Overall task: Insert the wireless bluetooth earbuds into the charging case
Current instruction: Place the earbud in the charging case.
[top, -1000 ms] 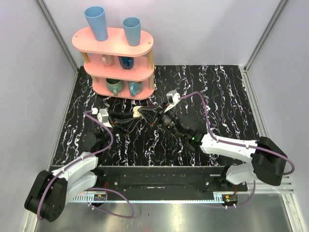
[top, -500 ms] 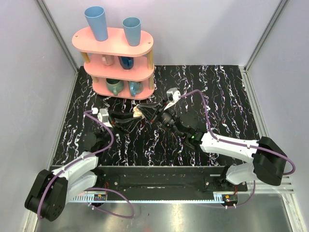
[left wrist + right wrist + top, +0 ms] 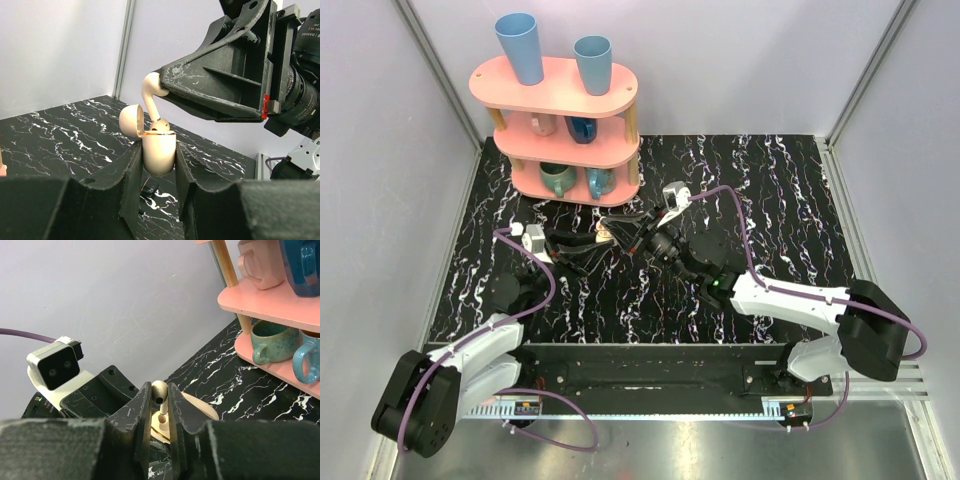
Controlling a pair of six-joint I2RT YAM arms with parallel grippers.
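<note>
the black marbled table [image 3: 790,190] is taken up at the back by a pink shelf [image 3: 560,100], on which mugs and two blue cups [image 3: 520,45] are stored, well apart from the work. both arms are stretched toward the middle of the table, where the two grippers are met tip to tip.

the left gripper [image 3: 157,155] is set low, its jaws pinched on the body of the charging case [image 3: 160,147]. the case is held upright and appears clear of the table, so that its mouth is offered upward. the lid [image 3: 131,120] is laid back, out of the way.

the right gripper [image 3: 160,397] is placed above it, its jaws pressed onto the head of an earbud [image 3: 149,100], so that the stem is left free and pointed down. the stem tip is seen at the case's mouth; whether it is touching a slot or just inside it cannot be told. a rounded shape beside it may be the second earbud, seated, but this is not certain.

a slow, straight descent is judged to be needed next, since a tilted stem could be caught on the rim.
</note>
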